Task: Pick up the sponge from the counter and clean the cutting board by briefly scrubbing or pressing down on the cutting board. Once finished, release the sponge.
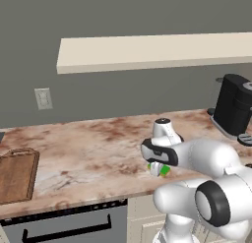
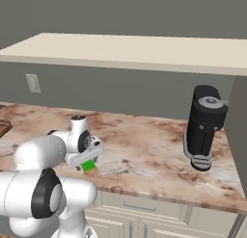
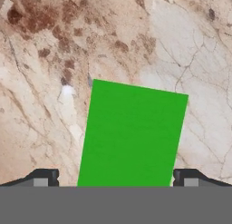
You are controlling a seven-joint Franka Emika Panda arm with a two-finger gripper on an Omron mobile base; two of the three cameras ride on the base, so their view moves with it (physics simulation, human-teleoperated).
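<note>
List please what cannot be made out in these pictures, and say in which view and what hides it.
- Sponge: its near end is hidden by the grey gripper body at the bottom of the hand view; in both base views the hand covers most of it.
- Jaws: touching the sponge or not, unclear; only the fingertips show.
- Cutting board: cut off by the left edge of the left base view.
- Coffee machine: cut by the right edge there.
</note>
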